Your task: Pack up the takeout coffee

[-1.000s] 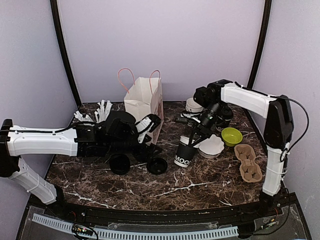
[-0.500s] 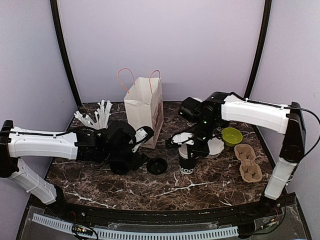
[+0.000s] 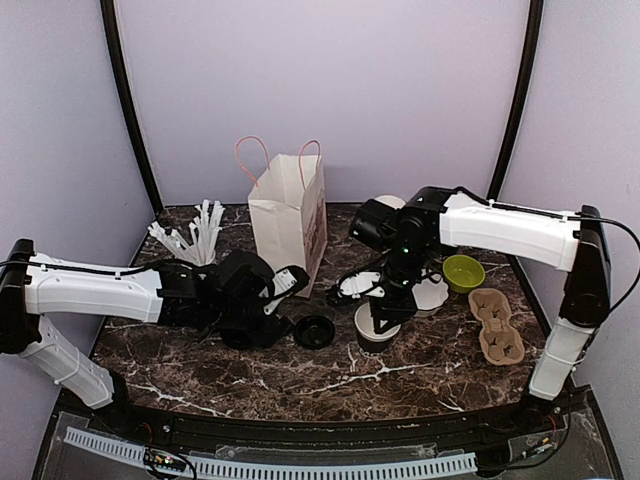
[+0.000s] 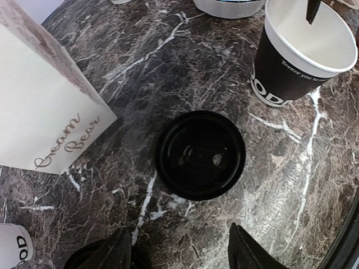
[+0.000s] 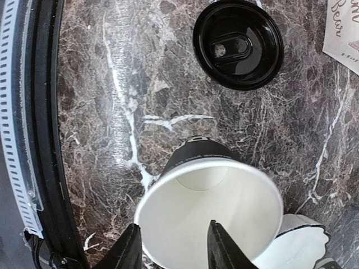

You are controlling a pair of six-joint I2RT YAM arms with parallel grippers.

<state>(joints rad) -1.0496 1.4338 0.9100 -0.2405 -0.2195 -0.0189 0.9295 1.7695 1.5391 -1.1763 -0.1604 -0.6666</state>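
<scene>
The takeout coffee cup [image 3: 377, 330], black with white lettering, stands open-topped with no lid on it, right of centre. My right gripper [image 3: 381, 308] hangs straight over it, open. In the right wrist view the cup [image 5: 224, 151] fills the lower middle of the frame and the gripper [image 5: 174, 246] straddles its near rim, one finger inside and one outside. A black plastic lid [image 3: 314, 331] lies flat on the marble to the cup's left. My left gripper [image 4: 185, 252] is open just short of that lid [image 4: 200, 154], with nothing between its fingers.
A white paper bag [image 3: 290, 215] with pink handles stands at the back centre. A white cup of sticks [image 3: 200, 235] is back left. A scalloped white dish [image 3: 432, 292], a green bowl [image 3: 463, 272] and a cardboard cup carrier [image 3: 497, 325] lie to the right.
The right gripper has swung forward and down over the cup and gone from shut to open. The left arm has moved down and slightly left, towards the lid.
</scene>
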